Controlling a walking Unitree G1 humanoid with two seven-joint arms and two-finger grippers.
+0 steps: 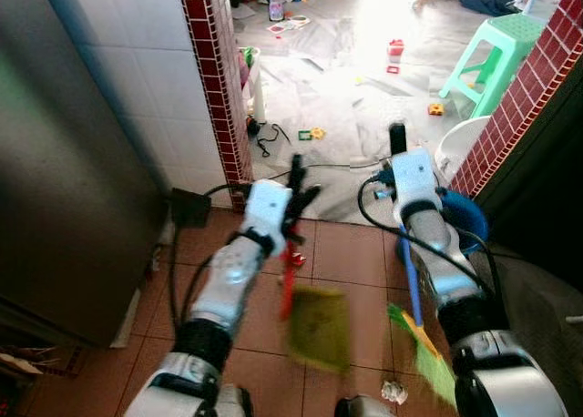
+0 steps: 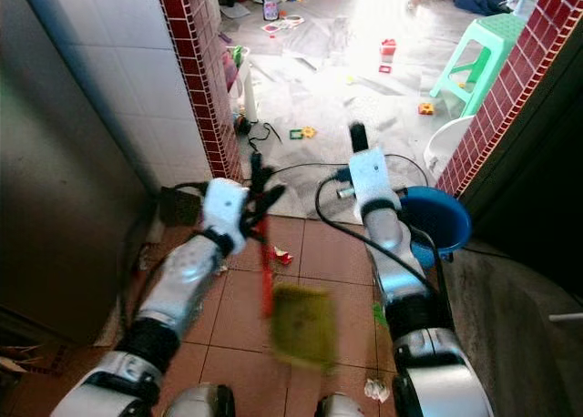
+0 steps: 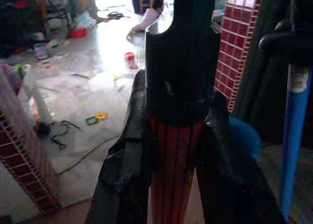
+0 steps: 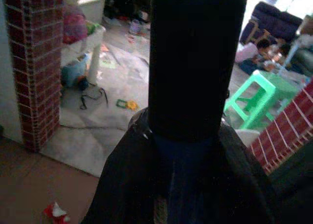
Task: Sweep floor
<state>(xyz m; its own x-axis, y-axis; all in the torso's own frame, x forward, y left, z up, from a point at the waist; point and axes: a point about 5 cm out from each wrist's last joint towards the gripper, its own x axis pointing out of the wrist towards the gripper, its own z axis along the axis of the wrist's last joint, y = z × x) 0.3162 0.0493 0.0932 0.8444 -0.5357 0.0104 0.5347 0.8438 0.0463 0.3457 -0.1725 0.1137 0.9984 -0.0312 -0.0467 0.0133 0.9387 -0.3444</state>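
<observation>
So left gripper is clamped on the red dustpan handle, right gripper grips the blue broom; paper scrap at 5 o'clock

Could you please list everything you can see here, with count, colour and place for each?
Dustpan: one, yellow-green with a red handle, held over the brown tiles.
Broom: one, blue handle with green bristles, beside the right arm.
Bucket: one, blue, by the right brick wall.
Stool: one, light green, on the grey floor beyond.
Crumpled paper: one, white, on the tiles near the broom.
Red scrap: one, on the tiles.
Toys: several, scattered on the far floor.
Person: seated on the floor far off.
Left hand: shut on the dustpan handle.
Right hand: shut on the broom handle.
</observation>
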